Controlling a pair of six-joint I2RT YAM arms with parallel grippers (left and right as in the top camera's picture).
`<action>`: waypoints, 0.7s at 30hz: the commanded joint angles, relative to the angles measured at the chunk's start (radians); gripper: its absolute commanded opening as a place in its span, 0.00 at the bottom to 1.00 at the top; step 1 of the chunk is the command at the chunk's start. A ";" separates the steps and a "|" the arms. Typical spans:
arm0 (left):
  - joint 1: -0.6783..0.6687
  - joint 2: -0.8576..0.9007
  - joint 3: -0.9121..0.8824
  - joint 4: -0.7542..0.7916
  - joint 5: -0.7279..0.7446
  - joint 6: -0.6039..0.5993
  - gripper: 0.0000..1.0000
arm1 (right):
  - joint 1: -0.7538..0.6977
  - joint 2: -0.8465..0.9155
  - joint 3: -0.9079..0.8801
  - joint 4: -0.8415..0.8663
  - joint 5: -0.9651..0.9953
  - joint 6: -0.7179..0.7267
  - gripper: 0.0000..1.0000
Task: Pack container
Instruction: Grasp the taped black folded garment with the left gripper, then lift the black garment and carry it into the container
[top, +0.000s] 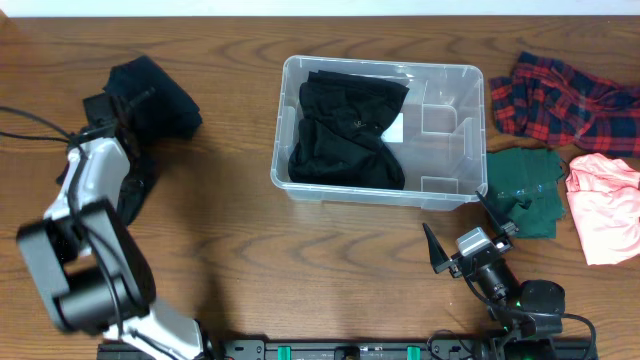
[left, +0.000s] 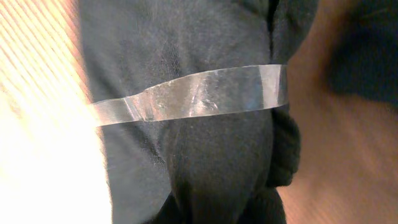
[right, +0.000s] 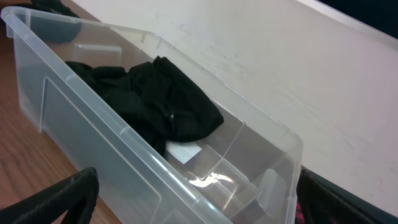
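The clear plastic container (top: 455, 192) stands mid-table, with a black garment (top: 345, 130) in its left half and a white label (top: 394, 128) on its base. The right half holds nothing. My right gripper (top: 465, 228) is open and empty just in front of the container's front right corner. In the right wrist view its fingers (right: 199, 208) frame the container wall (right: 93, 130), with the black garment (right: 155, 106) behind it. My left gripper (top: 110, 118) is lifting a second black garment (top: 155, 95) at the far left. That cloth (left: 205, 124) covers the middle of the left wrist view and hides the jaws.
A red plaid garment (top: 560, 95), a green garment (top: 525, 185) and a pink garment (top: 605, 205) lie to the right of the container. A shiny clear strip (left: 193, 99) crosses the left wrist view. Cables trail at the left edge (top: 25, 125).
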 joint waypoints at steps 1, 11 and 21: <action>-0.013 -0.169 0.005 -0.003 0.085 0.037 0.06 | 0.006 -0.005 -0.002 -0.002 -0.006 -0.010 0.99; -0.214 -0.459 0.005 0.064 0.231 0.135 0.06 | 0.006 -0.005 -0.002 -0.002 -0.006 -0.010 0.99; -0.548 -0.540 0.005 0.412 0.623 0.237 0.06 | 0.006 -0.005 -0.002 -0.002 -0.006 -0.010 0.99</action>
